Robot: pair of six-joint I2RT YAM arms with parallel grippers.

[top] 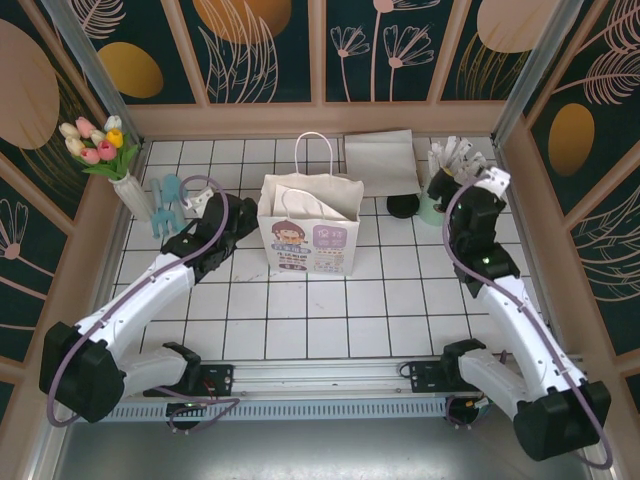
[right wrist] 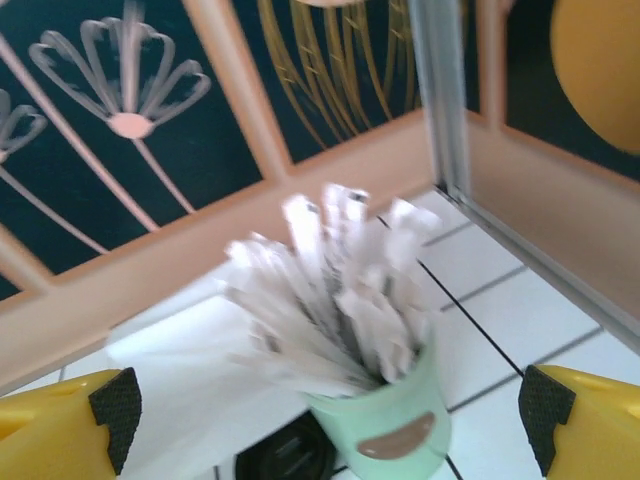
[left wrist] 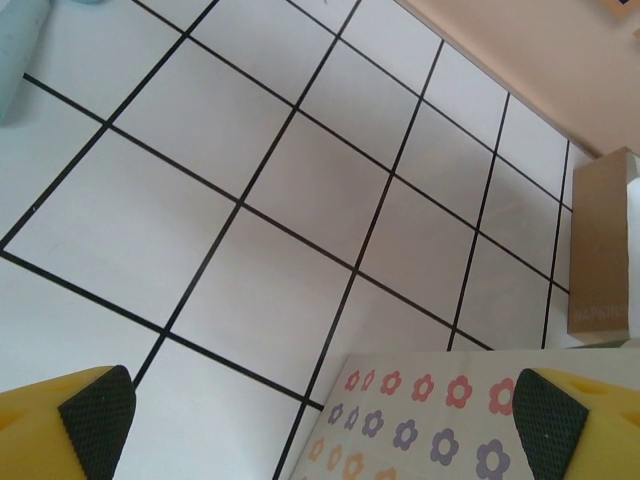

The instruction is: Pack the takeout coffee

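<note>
Tulip vase (top: 133, 192) stands back left; mint stick cup (right wrist: 390, 420) back right.

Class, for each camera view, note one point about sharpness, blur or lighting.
Top external view: evenly lit and sharp, the print on the paper bag distinct. Left wrist view: grid lines on the tiled floor are crisp, with soft grey shading mid-frame. Right wrist view: the white sticks are smeared with blur, and the mint cup is soft-edged too.

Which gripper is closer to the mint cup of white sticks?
The right gripper, facing the mint cup up close; the left gripper is beyond the paper bag, close by its left side.
</note>
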